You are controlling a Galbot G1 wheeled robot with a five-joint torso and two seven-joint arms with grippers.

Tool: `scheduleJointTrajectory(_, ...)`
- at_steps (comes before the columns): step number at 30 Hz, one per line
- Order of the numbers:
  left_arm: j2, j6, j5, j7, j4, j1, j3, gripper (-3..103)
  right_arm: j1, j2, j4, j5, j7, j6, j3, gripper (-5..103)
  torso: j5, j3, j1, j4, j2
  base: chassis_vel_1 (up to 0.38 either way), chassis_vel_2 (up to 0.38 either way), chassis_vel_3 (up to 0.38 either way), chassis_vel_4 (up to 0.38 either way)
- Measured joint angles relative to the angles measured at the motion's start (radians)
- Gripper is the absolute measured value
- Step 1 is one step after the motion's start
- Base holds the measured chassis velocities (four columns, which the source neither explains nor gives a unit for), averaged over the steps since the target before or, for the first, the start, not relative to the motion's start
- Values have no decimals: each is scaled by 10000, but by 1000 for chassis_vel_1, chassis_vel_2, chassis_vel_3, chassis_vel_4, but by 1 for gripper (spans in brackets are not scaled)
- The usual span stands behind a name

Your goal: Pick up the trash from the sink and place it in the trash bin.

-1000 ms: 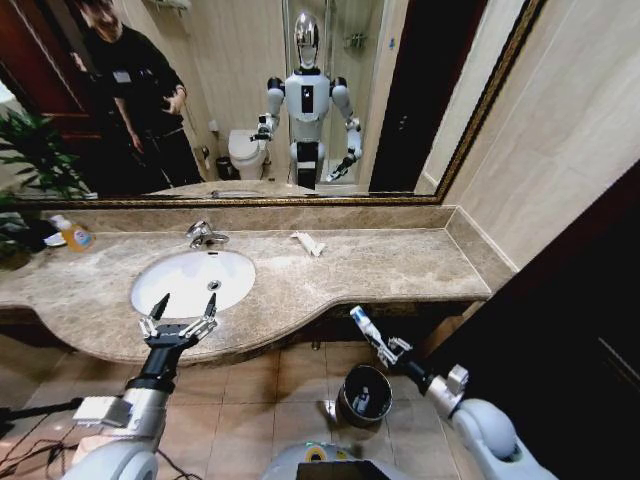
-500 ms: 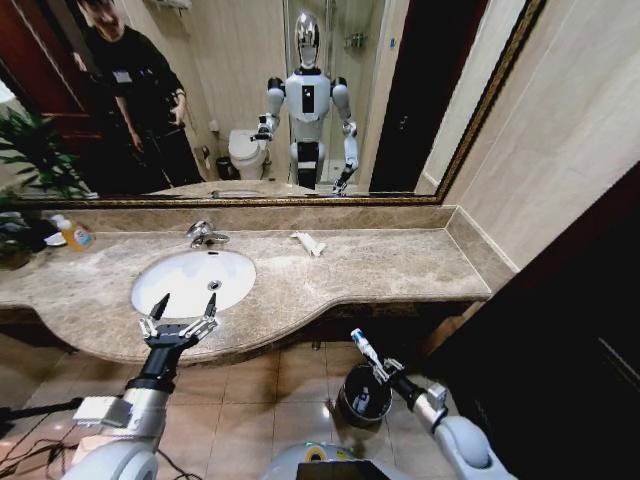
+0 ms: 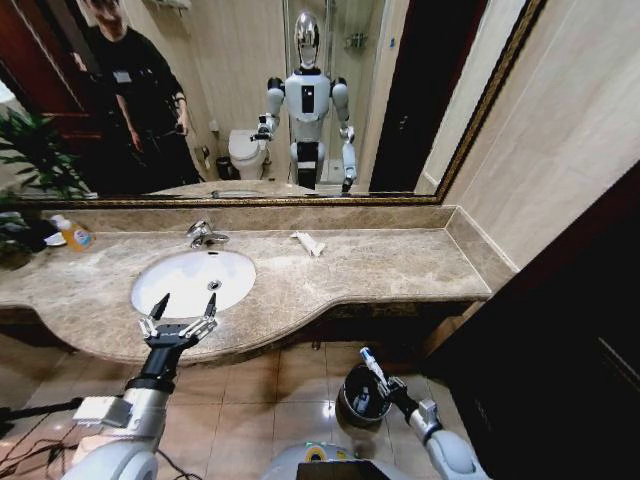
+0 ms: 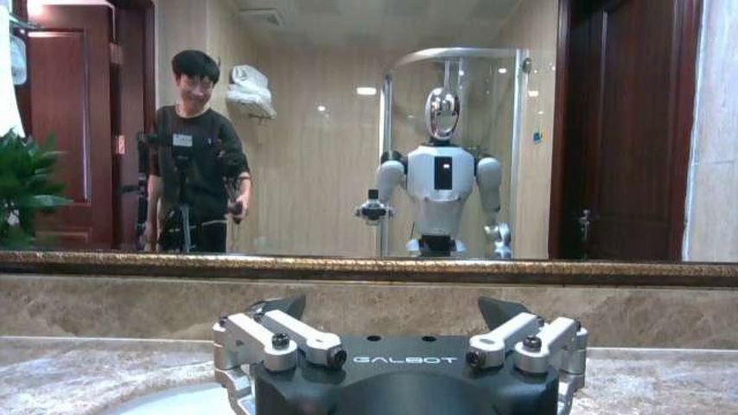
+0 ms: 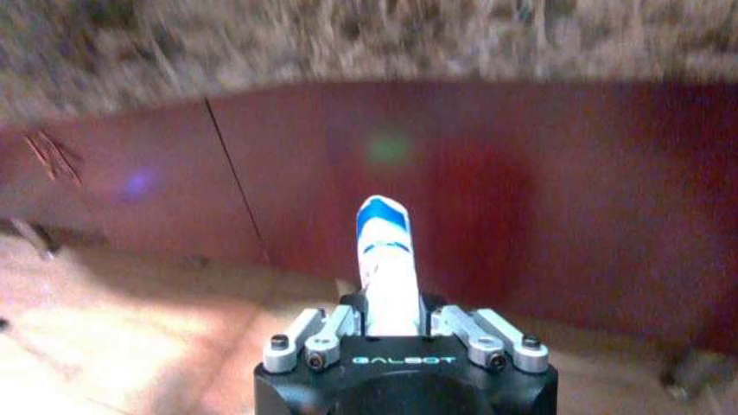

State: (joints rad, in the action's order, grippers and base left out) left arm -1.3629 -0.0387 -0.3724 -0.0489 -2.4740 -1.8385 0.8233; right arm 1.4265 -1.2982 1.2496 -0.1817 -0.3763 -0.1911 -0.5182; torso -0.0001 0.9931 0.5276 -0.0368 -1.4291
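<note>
right gripper [image 3: 381, 382] low over the floor, clamped on a white tube [image 3: 372, 366] with blue cap, just above the bin [image 3: 357, 397] rim | left gripper [image 3: 180, 318] spread open, holding nothing, at the counter [image 3: 400, 260] front edge beside the sink [image 3: 190, 280] | white packet [image 3: 308, 242] near the counter's back edge

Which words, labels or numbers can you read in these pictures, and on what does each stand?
"GALBOT": on the left claw housing, by the sink.
"GALBOT": on the right claw housing, gripping the white tube.
The tube's blue markings and the orange soap bottle label: too blurred.
</note>
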Motion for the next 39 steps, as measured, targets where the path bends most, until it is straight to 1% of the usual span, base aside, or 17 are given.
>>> scheduleJointTrajectory(3,0,0,0,0,0,0,1,100,-254,-43,-812,123,309,-270,167,26,0,0,0,0,0,0,0,0,0)
scheduleJointTrajectory(5,0,0,0,0,1,0,0,100,-310,-35,-1034,98,399,-359,249,26,0,0,0,0,0,0,0,0,0)
scheduleJointTrajectory(7,1,0,0,0,1,0,0,100,-616,5,-2242,171,557,-1015,487,26,0,0,0,1,0,0,0,0,0)
scheduleJointTrajectory(8,1,0,0,0,1,0,0,100,-616,5,-2242,171,557,-1015,487,26,0,0,0,1,0,0,0,0,0)
scheduleJointTrajectory(10,0,0,0,0,0,0,0,100,-871,-58,-3008,363,641,-1476,540,26,1,0,0,0,0,0,0,0,0)
scheduleJointTrajectory(11,0,0,0,0,0,0,0,100,-933,-96,-3217,418,714,-1583,557,26,2,0,0,-1,0,0,0,0,0)
scheduleJointTrajectory(14,0,0,0,0,1,0,0,100,-956,-209,-3382,564,875,-1726,581,26,0,0,0,0,0,0,0,0,0)
scheduleJointTrajectory(21,0,0,0,0,0,0,0,100,-987,-422,-3257,833,1118,-1778,604,26,1,0,-1,0,0,0,0,0,0)
scheduleJointTrajectory(24,0,0,0,0,1,0,0,100,-1070,-405,-3178,931,1111,-1548,598,26,1,0,0,-1,0,0,0,0,0)
scheduleJointTrajectory(25,0,0,0,1,0,0,0,100,-1077,-358,-3139,947,1036,-1407,591,25,1,0,0,0,0,0,0,0,0)
scheduleJointTrajectory(26,0,0,0,1,0,0,0,100,-1077,-358,-3139,947,1036,-1407,591,25,1,0,0,0,0,0,0,0,0)
scheduleJointTrajectory(29,0,0,0,0,0,0,0,100,-1122,-250,-3123,1008,905,-1271,579,41,-1,0,0,1,0,0,0,0,0)
scheduleJointTrajectory(31,0,0,0,0,0,0,0,100,-1166,-243,-3133,1023,906,-1252,562,41,0,0,0,0,0,0,0,0,0)
scheduleJointTrajectory(34,1,0,0,0,0,0,0,100,-1224,-207,-2980,1036,989,-1135,527,57,1,0,0,0,0,0,0,0,0)
scheduleJointTrajectory(35,1,0,0,0,0,0,0,100,-1224,-207,-2980,1036,989,-1135,527,57,1,0,0,0,0,0,0,0,0)
scheduleJointTrajectory(39,0,0,0,0,1,0,0,100,-1121,-60,-2232,1046,1006,-703,476,79,1,0,0,0,0,0,0,0,0)
